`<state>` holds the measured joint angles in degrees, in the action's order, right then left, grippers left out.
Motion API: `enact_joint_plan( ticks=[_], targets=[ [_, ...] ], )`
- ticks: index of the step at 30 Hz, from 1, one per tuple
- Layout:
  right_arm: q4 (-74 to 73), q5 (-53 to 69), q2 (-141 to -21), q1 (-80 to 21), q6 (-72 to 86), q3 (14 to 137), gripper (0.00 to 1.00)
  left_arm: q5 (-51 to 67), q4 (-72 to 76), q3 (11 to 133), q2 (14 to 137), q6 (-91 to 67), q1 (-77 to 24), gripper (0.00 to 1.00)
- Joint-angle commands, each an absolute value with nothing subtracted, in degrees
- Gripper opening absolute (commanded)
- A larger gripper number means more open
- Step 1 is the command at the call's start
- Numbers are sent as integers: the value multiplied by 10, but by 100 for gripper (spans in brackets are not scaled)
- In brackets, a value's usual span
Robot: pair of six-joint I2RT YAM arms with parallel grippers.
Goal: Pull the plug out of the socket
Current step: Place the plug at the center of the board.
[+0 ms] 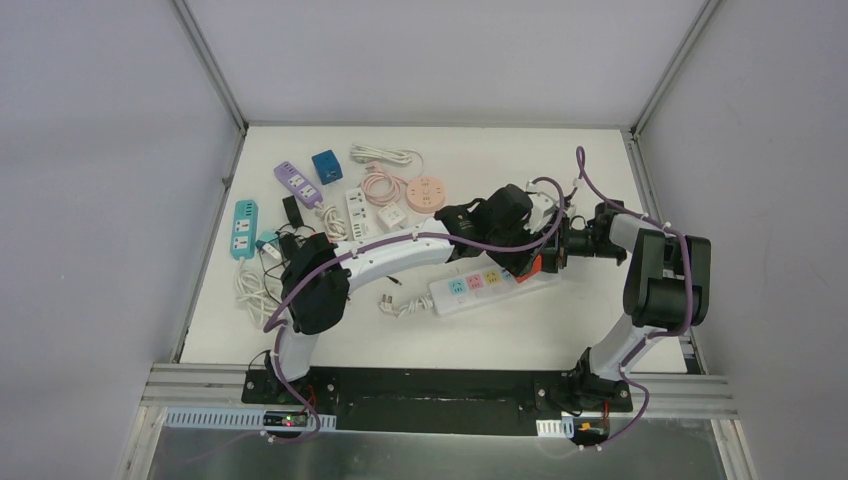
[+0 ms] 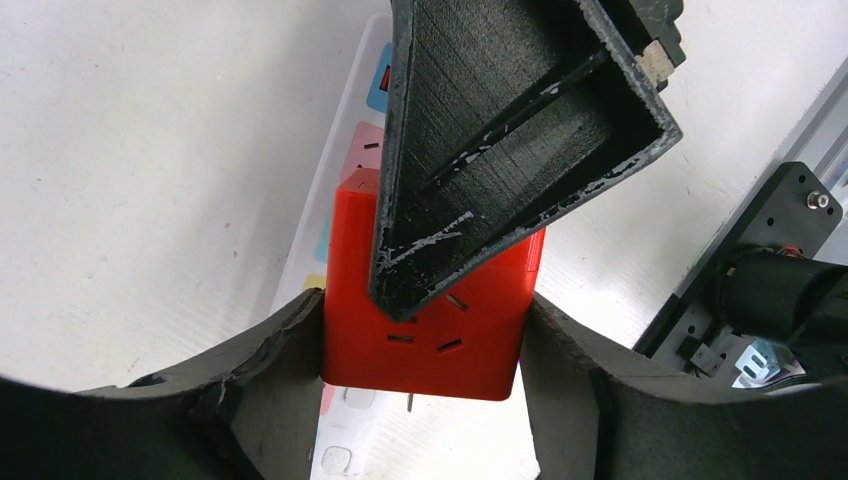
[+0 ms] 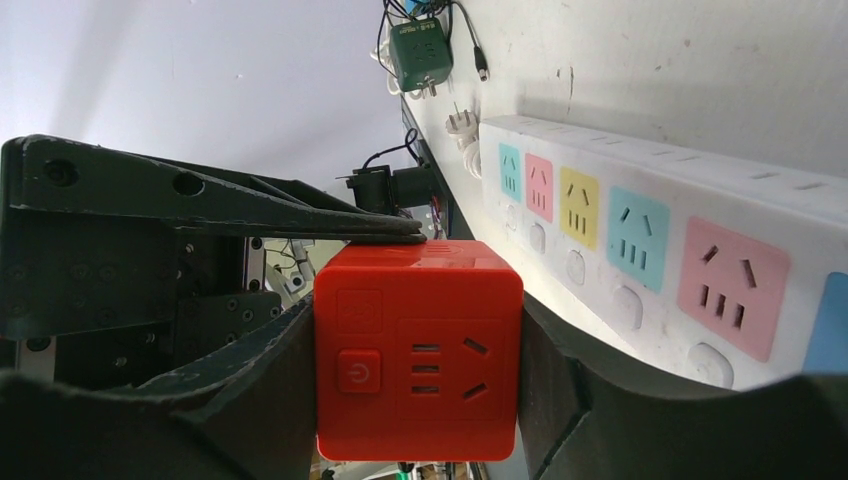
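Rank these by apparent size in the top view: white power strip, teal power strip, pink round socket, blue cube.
1. white power strip
2-3. teal power strip and pink round socket, too close to rank
4. blue cube

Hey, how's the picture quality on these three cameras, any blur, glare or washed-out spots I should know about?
Top external view: even, soft light, sharp throughout, only faint shadows. Left wrist view: the red cube is crisp, the white table is very bright and almost featureless, and the near fingers look slightly soft. Right wrist view: cube and power strip are sharp, while the background behind them is hazy and pale.
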<state>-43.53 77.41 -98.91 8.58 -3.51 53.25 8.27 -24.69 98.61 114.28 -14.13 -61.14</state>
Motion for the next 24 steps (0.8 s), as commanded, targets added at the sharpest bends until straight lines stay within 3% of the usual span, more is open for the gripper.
enact_joint_plan(
  ticks=[1, 7, 8, 9, 10, 24],
  targets=[
    [-471, 812, -982, 83, -60, 562, 39, 90, -248, 1009, 1147, -145, -615, 0],
    [-540, 787, -985, 83, -144, 584, 72, 75, -244, 983, 1118, -136, -613, 0],
    [-546, 785, -986, 83, -153, 587, 81, 76, -242, 978, 1113, -135, -612, 0],
    [-556, 783, -988, 83, -165, 591, 97, 79, -240, 973, 1108, -135, -611, 0],
    [-566, 783, -989, 83, -177, 596, 100, 82, -236, 967, 1104, -137, -610, 0],
    [-657, 761, -1006, 85, -278, 627, 100, 56, -209, 859, 1014, -165, -582, 0]
  ],
)
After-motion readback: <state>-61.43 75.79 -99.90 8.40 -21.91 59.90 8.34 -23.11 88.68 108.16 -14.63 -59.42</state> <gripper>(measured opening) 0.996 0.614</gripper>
